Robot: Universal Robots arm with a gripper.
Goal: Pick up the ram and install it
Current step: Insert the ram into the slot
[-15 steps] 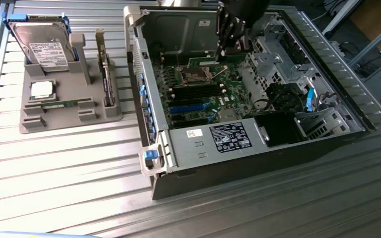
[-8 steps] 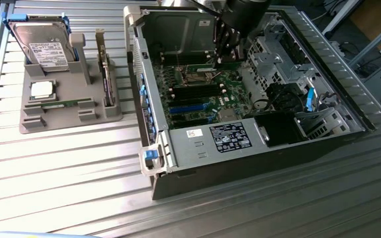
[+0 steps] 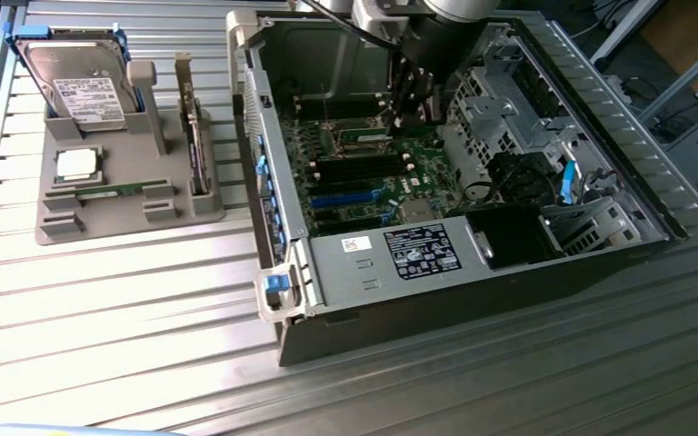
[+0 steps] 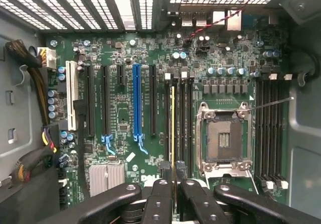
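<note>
The end effector [image 4: 173, 184] is closed narrow on the ram [image 4: 173, 133], its black, bolted fingers [image 4: 161, 191] pinching the thin stick from both sides; the ram is seen edge-on as a straight yellowish line over the black memory slots [image 4: 183, 123], between the long expansion slots and the square metal processor socket [image 4: 224, 138]; whether it touches a slot I cannot tell.

At the exterior view's left, the counter [image 3: 106, 309] is ribbed pale metal; on it sits a grey moulded holder [image 3: 119, 222] carrying an upright silver hard drive [image 3: 76, 77] in a blue frame, a small square silver processor chip [image 3: 77, 163], a narrow green board [image 3: 119, 192] lying flat, and a dark expansion card [image 3: 192, 136] standing on edge; just beside it lies the open computer case [image 3: 279, 291], grey sheet steel with blue clips; inside it is the green motherboard [image 4: 125, 58], crowded with a blue slot [image 4: 136, 101], a white slot [image 4: 71, 96], finned silver heat sinks [image 4: 106, 176] and bundled cables [image 4: 30, 68]; the arm [image 3: 446, 18] reaches down into the case from above; at the exterior view's right, metal drive cages [image 3: 507, 100] line the case wall.
</note>
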